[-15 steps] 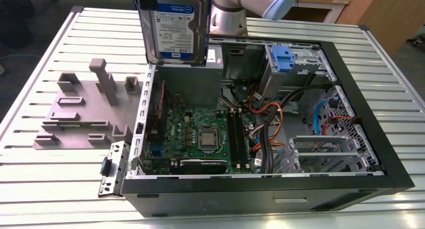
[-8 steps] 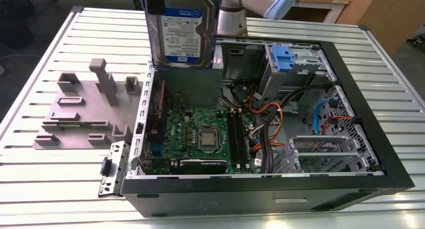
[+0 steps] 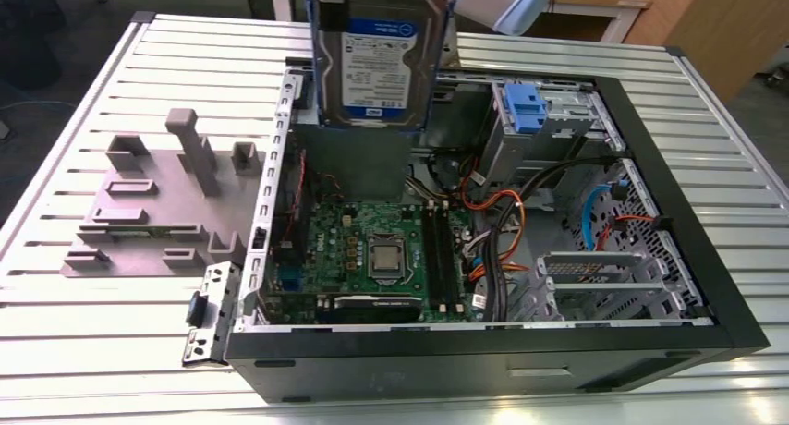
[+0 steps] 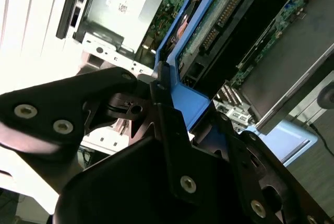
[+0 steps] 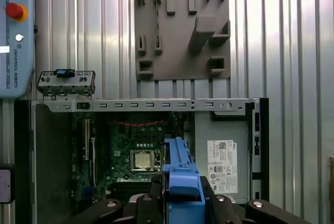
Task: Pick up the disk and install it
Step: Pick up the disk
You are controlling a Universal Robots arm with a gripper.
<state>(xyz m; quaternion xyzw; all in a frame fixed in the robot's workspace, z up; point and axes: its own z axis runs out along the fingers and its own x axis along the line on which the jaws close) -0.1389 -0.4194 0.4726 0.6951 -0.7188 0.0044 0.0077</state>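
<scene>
Up at the top centre of the exterior view: holding the disk (image 3: 373, 60) upright, white-and-blue label facing the camera, blue rails running down both long edges. Hanging over the far side of the open computer case (image 3: 493, 356), above the motherboard (image 3: 370, 231). Not seated in any bay.

Over toward the exterior view's right, inside the case: a small blue latch (image 3: 524, 106) on the drive cage, well apart from the disk. Out on the exterior view's left, lying flat on the ribbed tabletop (image 3: 74, 351): the grey holder block (image 3: 154, 203).

Now the second wrist view: clamping narrow on the disk's blue rail with the claw (image 4: 180, 110), black fingers (image 4: 160, 91) pressed against it, green circuit underside of the disk (image 4: 214, 31) on show.

And the first wrist view, looking straight down: claw (image 5: 180, 198) gripping that same blue-railed disk (image 5: 180, 174) edge-on, with the case, the processor socket (image 5: 142, 160) and the holder block (image 5: 182, 31) spread out below.
</scene>
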